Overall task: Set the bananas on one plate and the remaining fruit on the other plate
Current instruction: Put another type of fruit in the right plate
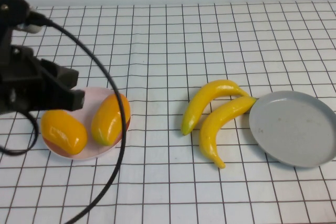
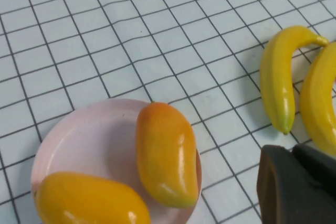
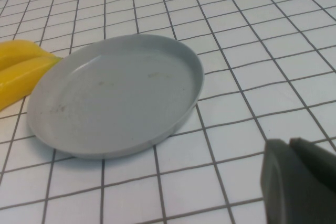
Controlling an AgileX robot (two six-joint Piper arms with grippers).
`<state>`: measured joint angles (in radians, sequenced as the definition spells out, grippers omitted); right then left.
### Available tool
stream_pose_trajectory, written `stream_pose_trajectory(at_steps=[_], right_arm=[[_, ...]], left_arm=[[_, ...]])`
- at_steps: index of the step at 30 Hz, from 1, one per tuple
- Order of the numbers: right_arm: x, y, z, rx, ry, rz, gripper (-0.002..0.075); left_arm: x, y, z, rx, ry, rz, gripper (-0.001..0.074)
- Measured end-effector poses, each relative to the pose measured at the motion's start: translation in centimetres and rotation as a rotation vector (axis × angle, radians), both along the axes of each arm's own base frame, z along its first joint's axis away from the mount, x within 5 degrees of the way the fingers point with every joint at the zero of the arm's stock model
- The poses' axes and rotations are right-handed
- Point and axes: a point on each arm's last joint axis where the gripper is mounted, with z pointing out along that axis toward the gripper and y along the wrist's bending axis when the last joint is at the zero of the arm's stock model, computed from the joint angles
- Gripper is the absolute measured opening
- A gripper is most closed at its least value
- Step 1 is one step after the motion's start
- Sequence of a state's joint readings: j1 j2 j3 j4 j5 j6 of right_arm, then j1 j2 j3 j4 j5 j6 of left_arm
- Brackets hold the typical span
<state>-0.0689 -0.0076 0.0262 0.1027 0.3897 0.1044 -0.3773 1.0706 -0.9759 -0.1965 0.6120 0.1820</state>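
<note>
Two yellow bananas lie side by side on the table right of centre, the nearer one's tip touching the empty grey plate. Two orange mangoes lie on the pink plate at the left. My left gripper hovers over the pink plate's far left edge, shut and empty; in the left wrist view it is beside the mangoes and bananas. My right gripper is shut and empty near the grey plate; it is out of the high view.
A white cloth with a black grid covers the table. The left arm's black cable loops in front of the pink plate down to the front edge. Open cloth lies at the back and between the plates.
</note>
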Motion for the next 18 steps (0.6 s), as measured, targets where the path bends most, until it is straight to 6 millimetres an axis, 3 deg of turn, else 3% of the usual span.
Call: stream_pose_trajectory(at_steps=[7, 10, 15, 18], right_arm=[[0.0, 0.0, 0.0, 0.000, 0.000, 0.000, -0.0016], [0.0, 0.0, 0.0, 0.000, 0.000, 0.000, -0.0016], [0.0, 0.0, 0.0, 0.000, 0.000, 0.000, -0.0016], [0.0, 0.0, 0.0, 0.002, 0.000, 0.000, -0.0017]], left_arm=[[-4.6, 2.2, 1.8, 0.083, -0.032, -0.017, 0.0004], [-5.9, 3.3, 1.9, 0.101, 0.007, 0.062, 0.0004], [-7.9, 4.9, 1.7, 0.100, 0.054, 0.175, 0.0000], [-8.9, 5.5, 0.4, 0.092, -0.003, 0.187, 0.0000]])
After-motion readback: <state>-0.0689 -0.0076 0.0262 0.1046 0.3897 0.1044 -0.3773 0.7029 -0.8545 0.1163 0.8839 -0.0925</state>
